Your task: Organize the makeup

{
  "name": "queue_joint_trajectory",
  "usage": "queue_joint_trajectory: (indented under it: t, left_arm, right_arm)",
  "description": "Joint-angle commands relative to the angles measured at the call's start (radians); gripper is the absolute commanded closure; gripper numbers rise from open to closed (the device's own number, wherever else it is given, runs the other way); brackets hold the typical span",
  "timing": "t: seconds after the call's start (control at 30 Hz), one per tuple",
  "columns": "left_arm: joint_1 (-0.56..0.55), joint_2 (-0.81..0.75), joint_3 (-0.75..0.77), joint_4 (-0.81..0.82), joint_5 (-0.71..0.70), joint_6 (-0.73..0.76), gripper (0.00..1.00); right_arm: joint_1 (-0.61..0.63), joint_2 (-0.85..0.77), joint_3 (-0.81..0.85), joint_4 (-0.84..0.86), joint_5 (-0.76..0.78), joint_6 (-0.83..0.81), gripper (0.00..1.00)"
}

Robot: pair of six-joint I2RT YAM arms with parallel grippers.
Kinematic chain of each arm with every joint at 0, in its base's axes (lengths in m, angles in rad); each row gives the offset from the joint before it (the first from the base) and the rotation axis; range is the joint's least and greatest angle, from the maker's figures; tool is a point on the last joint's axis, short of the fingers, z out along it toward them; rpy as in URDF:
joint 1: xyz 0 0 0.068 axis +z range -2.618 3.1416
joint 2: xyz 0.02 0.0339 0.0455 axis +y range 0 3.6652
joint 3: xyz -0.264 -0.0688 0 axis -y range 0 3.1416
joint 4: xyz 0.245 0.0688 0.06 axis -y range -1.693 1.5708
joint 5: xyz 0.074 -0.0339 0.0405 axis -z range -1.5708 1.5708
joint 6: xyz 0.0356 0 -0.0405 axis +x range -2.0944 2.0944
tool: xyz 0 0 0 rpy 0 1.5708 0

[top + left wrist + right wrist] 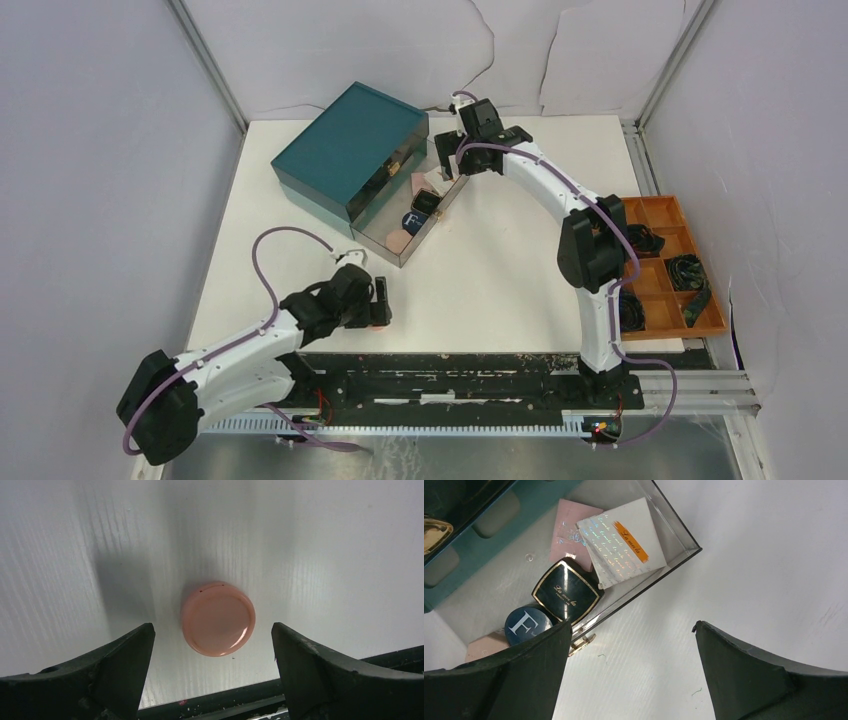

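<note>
"F" on tin (525, 624), "La meila" (pad (621, 540))

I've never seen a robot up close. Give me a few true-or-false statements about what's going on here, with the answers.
1. The pink round disc lies on the bare table, outside the clear drawer. True.
2. The left gripper is shut on that disc. False: its jaws stand open on either side of the disc, touching nothing.
3. The black compact and the blue F tin sit in the clear drawer. True.
4. The right gripper is clamped on something. False: it is open and empty, above the table beside the drawer's corner.
5. The orange tray stands by the left arm. False: it is at the table's right edge.
</note>
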Motion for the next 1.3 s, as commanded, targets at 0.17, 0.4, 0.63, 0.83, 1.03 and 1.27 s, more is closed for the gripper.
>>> queue_joint_trajectory:
  t: [0.17,0.4,0.63,0.83,1.03,1.27]
  left_arm:
    - [-0.013,0.053,-0.026,0.073,-0.042,-0.054,0.07]
    - [-0.031,0.144,-0.011,0.107,-0.022,-0.042,0.08]
    - [-0.088,0.147,-0.001,0.055,-0.002,-0.089,0.10]
    - [-0.137,0.086,-0.002,-0.040,-0.014,-0.174,0.11]
    - [-0.138,0.153,0.027,-0.069,-0.040,-0.179,0.13]
    - [-0.140,0.256,0.077,-0.079,-0.054,-0.161,0.13]
  right_arm:
    - [-0.003,-0.061,-0.021,0.027,-0.010,0.004,0.00]
    - [-0.004,-0.073,-0.047,0.024,0.000,-0.007,0.00]
    - [-0.006,-0.081,-0.065,0.027,0.003,-0.009,0.00]
    - [-0.006,-0.079,-0.088,0.038,-0.012,0.002,0.00]
    - [-0.007,-0.069,-0.094,0.043,-0.021,0.010,0.00]
    - [-0.023,-0.079,-0.101,0.045,-0.023,0.003,0.00]
